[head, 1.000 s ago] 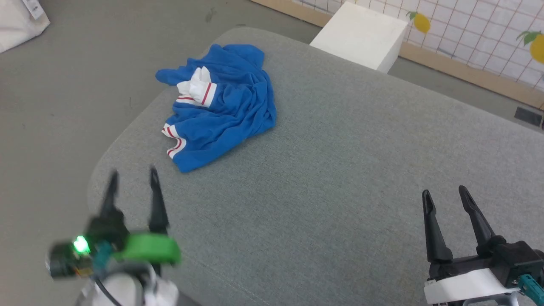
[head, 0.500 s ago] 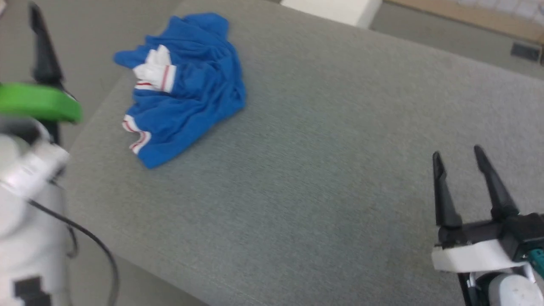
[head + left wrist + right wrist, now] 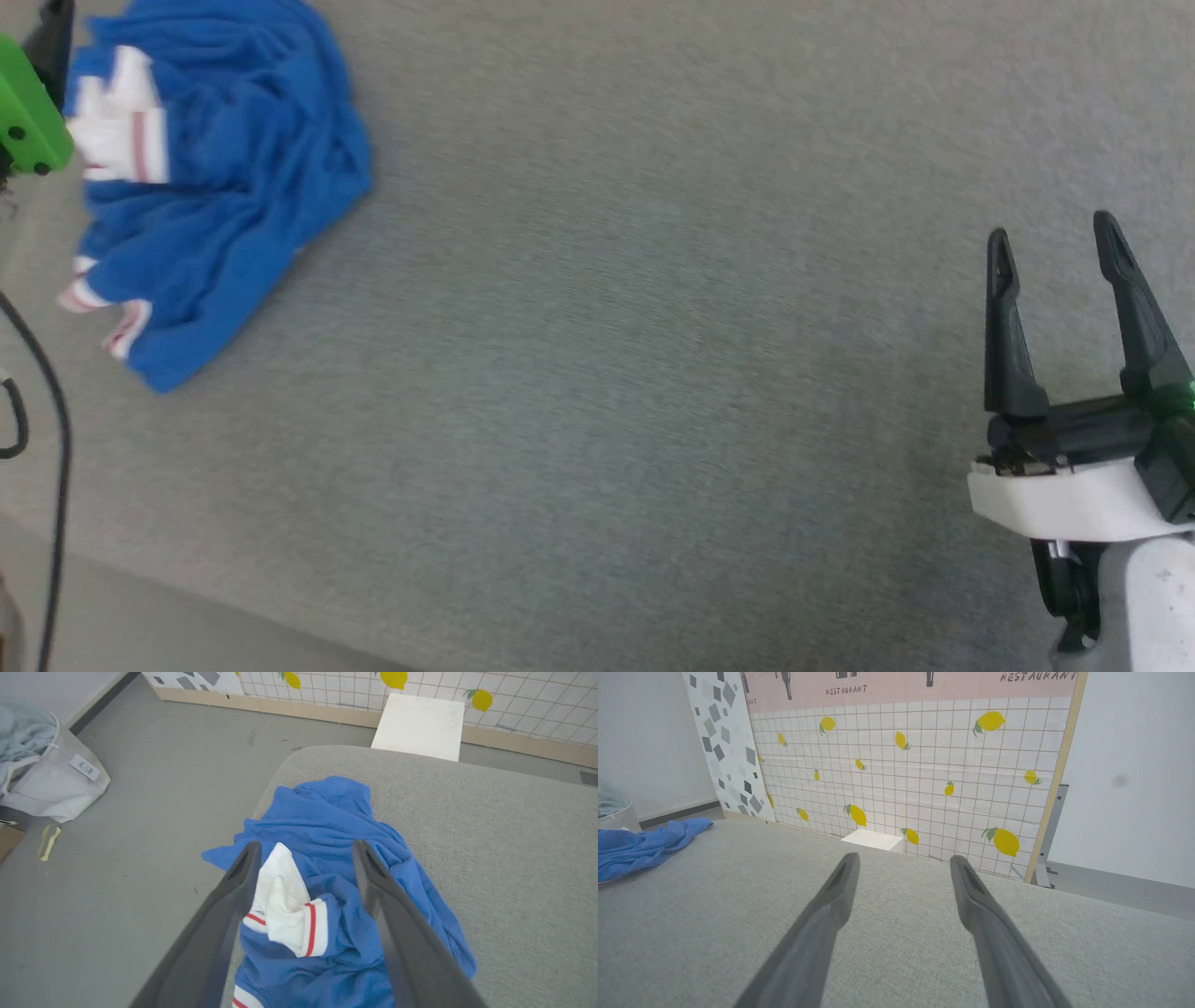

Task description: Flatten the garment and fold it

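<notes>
At the head view's left edge your crumpled shirt (image 3: 224, 177) is cut off; left gripper (image 3: 306, 848) and right gripper (image 3: 1052, 235) both gape wide, empty.

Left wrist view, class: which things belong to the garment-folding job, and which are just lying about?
Job: crumpled blue garment; open left end effector pointed at it; grey table top under it.
Lying about: white block; fabric basket; yellow strip on the floor; lemon-print wall panel.
</notes>
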`<state>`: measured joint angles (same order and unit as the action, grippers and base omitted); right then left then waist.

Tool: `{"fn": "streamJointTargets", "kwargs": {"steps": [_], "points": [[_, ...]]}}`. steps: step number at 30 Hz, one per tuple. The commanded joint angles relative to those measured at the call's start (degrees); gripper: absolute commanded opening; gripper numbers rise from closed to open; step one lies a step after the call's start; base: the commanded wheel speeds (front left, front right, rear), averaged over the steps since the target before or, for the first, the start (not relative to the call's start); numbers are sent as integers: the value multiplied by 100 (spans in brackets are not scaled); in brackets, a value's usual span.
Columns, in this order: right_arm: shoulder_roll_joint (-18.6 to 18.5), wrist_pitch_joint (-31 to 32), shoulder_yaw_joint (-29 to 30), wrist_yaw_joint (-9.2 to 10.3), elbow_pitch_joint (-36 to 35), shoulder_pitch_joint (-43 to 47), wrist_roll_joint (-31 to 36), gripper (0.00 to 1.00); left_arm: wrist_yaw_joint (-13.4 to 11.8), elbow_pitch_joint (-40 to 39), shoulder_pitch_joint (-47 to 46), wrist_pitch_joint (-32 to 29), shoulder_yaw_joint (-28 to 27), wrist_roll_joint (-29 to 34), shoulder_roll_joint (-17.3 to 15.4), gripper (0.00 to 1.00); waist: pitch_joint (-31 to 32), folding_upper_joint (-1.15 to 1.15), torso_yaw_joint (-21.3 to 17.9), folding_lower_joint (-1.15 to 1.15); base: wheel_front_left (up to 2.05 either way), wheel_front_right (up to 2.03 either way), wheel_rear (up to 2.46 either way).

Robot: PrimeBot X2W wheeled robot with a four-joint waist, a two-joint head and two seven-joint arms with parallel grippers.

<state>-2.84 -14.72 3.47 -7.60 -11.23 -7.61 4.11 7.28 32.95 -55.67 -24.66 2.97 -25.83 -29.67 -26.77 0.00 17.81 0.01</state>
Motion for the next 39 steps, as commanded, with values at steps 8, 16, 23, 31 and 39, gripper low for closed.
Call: {"fn": "streamJointTargets", "kwargs": {"steps": [8, 16, 23, 31, 39], "points": [[-4, -28, -103, 11, -296, -345, 49, 100, 20, 370, -155, -1612, 905, -1070, -813, 100, -927, 0, -958, -1, 0, 0, 0], [-4, -28, -149, 11, -285, -451, 15, 100, 20, 800, 65, -2258, 1483, -1639, -987, 100, -1046, 0, -1117, -1, 0, 0, 0], [-4, -28, -192, 11, -188, -445, 40, 100, 20, 1101, 178, -1912, 1898, -1737, -1007, 0, -825, 0, -1073, -1, 0, 0, 0], [-4, -28, -135, 11, -24, -317, -82, 100, 21, 884, -186, -953, 1931, -2067, -1307, 0, -4, 0, -945, -1, 0, 0, 0], [-4, -28, -103, 11, 178, 57, -350, 100, 21, -172, -694, -433, 2836, -1801, -1580, 0, 978, 0, -814, -1, 0, 0, 0]]}}
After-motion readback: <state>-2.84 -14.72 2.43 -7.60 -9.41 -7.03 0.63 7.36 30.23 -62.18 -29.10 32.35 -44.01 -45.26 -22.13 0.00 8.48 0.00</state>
